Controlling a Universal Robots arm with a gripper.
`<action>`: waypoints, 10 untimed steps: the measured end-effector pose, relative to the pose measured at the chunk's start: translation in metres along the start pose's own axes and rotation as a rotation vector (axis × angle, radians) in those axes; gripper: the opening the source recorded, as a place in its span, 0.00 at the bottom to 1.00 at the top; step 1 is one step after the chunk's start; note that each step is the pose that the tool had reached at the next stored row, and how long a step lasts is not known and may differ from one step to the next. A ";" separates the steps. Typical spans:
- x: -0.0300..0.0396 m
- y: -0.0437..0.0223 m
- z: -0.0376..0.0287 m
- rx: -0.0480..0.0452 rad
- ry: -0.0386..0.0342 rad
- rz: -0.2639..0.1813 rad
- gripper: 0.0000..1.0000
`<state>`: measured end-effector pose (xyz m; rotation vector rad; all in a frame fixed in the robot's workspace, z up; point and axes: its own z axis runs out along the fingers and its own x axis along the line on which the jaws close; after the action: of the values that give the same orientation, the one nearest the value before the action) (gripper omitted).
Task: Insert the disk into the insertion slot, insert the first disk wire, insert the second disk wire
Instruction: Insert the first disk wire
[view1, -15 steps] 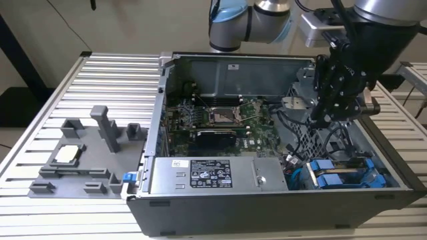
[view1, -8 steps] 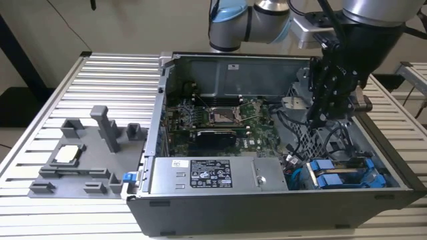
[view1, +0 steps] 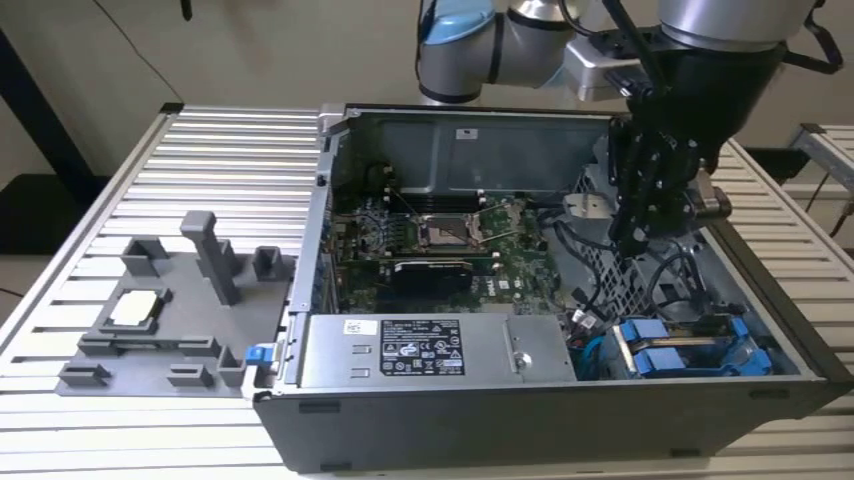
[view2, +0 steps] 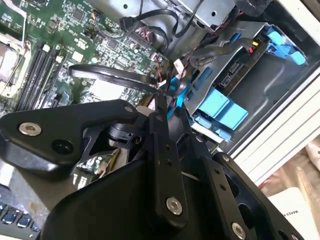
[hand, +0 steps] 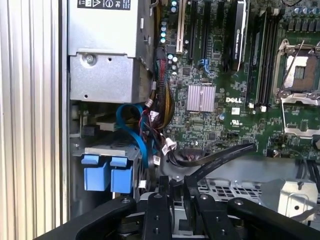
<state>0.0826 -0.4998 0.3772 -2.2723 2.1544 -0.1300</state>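
Disk (view1: 657, 360) sits seated just below gripper (view1: 634, 235), blue carrier tabs (hand: 107, 172) facing out. Likely stiff, heavyish, shock-sensitive: grab carrier sides, not label. Gripper is only slightly open.

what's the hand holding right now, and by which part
The hand seems to pinch a flat black cable near one end. The rest of the cable arcs free over the board, and the exact grip spot is hidden.

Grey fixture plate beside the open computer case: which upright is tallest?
The slim grey rectangular post near the grey fixture plate's middle; it rises well above the squat grey blocks around it.
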 end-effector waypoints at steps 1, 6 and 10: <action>-0.0013 0.0002 0.0005 0.0065 0.0040 -0.003 0.27; -0.0036 0.0029 0.0035 0.0260 0.0212 -0.013 0.27; -0.0041 0.0038 0.0068 0.0268 0.0304 -0.019 0.27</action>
<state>0.0791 -0.4962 0.3699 -2.2912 2.1326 -0.1938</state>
